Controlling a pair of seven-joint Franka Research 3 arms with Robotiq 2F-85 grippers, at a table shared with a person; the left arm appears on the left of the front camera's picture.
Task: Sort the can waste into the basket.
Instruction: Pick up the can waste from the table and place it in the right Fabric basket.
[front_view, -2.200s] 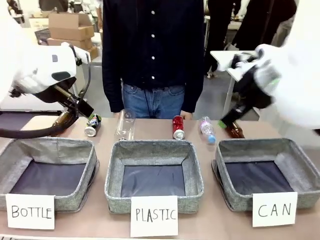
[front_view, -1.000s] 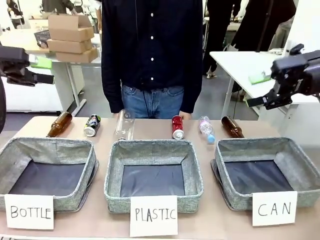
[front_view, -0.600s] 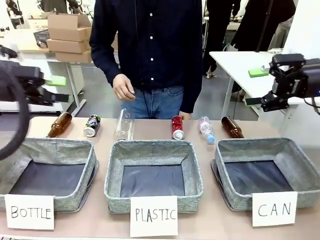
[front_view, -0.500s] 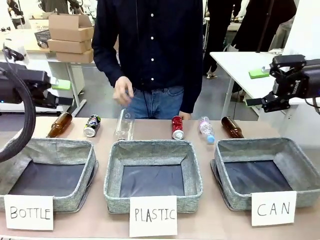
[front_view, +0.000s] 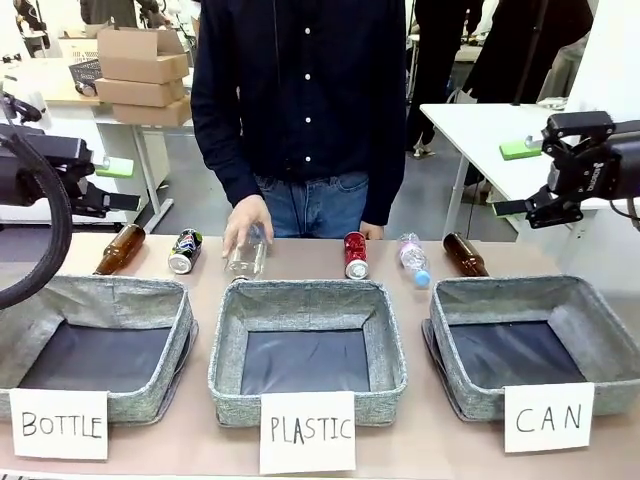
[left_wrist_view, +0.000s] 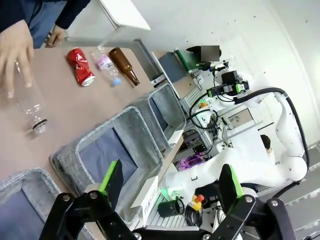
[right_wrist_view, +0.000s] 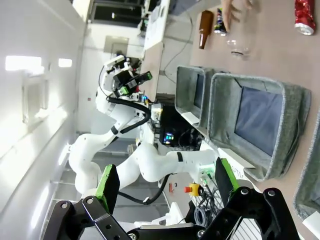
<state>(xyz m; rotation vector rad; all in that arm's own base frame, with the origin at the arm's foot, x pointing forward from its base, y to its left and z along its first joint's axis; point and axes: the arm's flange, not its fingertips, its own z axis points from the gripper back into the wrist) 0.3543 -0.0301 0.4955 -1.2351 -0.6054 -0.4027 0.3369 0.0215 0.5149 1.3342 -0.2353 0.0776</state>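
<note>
The red can (front_view: 356, 255) lies on the table behind the middle bin. The dark can (front_view: 184, 251) lies far left, beside a brown bottle (front_view: 120, 248). The grey basket (front_view: 470, 390) carded "CAN" stands at the right with nothing in it. My left gripper (front_view: 113, 185) hangs open above the table's left end. My right gripper (front_view: 520, 180) hangs open above the right end, over the basket's far side. The left wrist view shows the open left gripper (left_wrist_view: 170, 182), the red can (left_wrist_view: 80, 73) and the basket (left_wrist_view: 165, 102). The right wrist view shows the open right gripper (right_wrist_view: 165, 182), the red can (right_wrist_view: 304, 15) and the dark can (right_wrist_view: 220, 22).
A person's hand (front_view: 245, 222) rests on a clear plastic bottle (front_view: 247, 258). A small plastic bottle (front_view: 413, 258) and a second brown bottle (front_view: 465, 254) lie right of the red can. Bins carded "PLASTIC" (front_view: 225, 385) and "BOTTLE" (front_view: 150, 400) stand middle and left.
The person's hand has come down from waist height onto the clear plastic bottle. Both arms have settled high at the table's ends, with the grippers open throughout.
</note>
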